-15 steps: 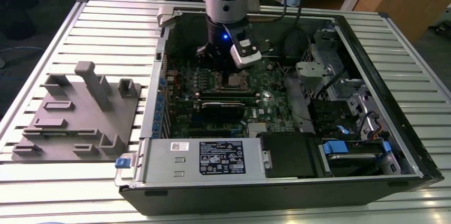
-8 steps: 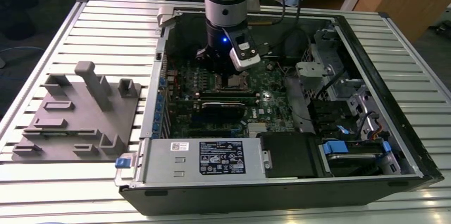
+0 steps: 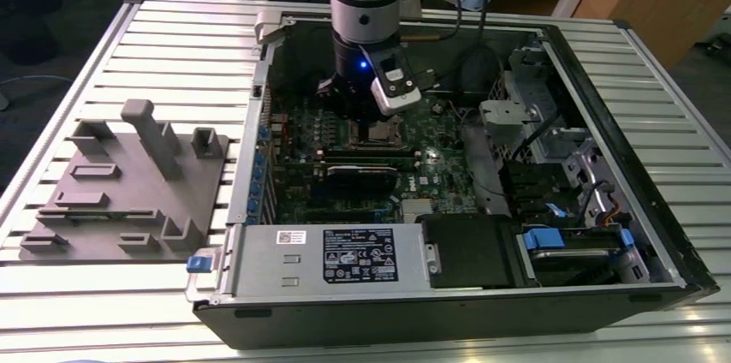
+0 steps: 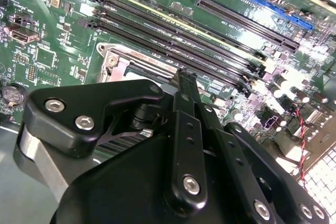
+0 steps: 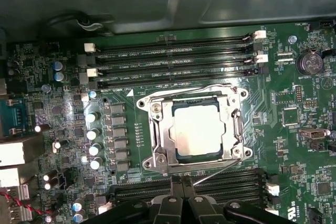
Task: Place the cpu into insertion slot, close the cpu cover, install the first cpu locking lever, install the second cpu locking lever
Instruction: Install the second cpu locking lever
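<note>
- Open computer case (image 3: 639, 209) lying flat on a slatted metal table (image 3: 171, 29), green motherboard (image 3: 331, 136) exposed inside.
- Arm reaching down into the case, gripper (image 3: 368, 113) poised just above the socket area in the exterior view.
- Gripper fingers (image 5: 181, 195) pressed together to a narrow tip in the first wrist view, nothing caught between them; same closed look in the second wrist view, where the fingers (image 4: 187, 98) end just beside the socket frame.
- Cpu (image 5: 197, 129) seated flat in the insertion slot (image 5: 178, 153), pale silver top showing through the cut-out.
- Cpu cover (image 5: 160, 129) folded down over the chip, framing it on all sides, screws visible at the corners.
- Thin wire locking lever (image 5: 220, 169) running at a slant along the socket edge nearest the gripper, its end close to the fingertips; contact between them impossible to tell.
- Second thin lever (image 5: 210, 88) lying along the far edge of the socket frame, next to the memory slots (image 5: 173, 59).
- More long black slots (image 4: 173, 30) stretching past the socket in the second wrist view.
- Grey moulded fixture tray (image 3: 126, 187) resting on the table toward the exterior view's left, right beside the case.
- Silver power supply box (image 3: 331, 260) occupying the near edge of the case.
</note>
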Tool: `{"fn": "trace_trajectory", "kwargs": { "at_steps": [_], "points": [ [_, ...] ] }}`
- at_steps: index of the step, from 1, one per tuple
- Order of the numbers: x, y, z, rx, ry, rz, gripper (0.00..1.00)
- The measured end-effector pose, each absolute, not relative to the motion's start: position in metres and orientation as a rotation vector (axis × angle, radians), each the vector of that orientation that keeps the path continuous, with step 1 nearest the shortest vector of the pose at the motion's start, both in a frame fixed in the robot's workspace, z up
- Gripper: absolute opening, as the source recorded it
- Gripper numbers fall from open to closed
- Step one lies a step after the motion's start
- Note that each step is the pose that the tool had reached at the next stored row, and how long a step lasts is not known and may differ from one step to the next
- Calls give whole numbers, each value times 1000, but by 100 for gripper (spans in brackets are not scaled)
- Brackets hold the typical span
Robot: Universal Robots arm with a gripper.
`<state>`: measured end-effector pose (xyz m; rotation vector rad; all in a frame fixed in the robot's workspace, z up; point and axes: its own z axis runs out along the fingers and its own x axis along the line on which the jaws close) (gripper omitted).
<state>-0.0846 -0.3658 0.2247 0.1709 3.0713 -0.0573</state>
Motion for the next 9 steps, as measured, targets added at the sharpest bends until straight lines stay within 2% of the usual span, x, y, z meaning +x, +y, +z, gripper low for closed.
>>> {"fn": "trace_trajectory", "kwargs": {
  "at_steps": [9],
  "points": [
    [-86,-366,225,171,3071,-57,11]
  ]
}}
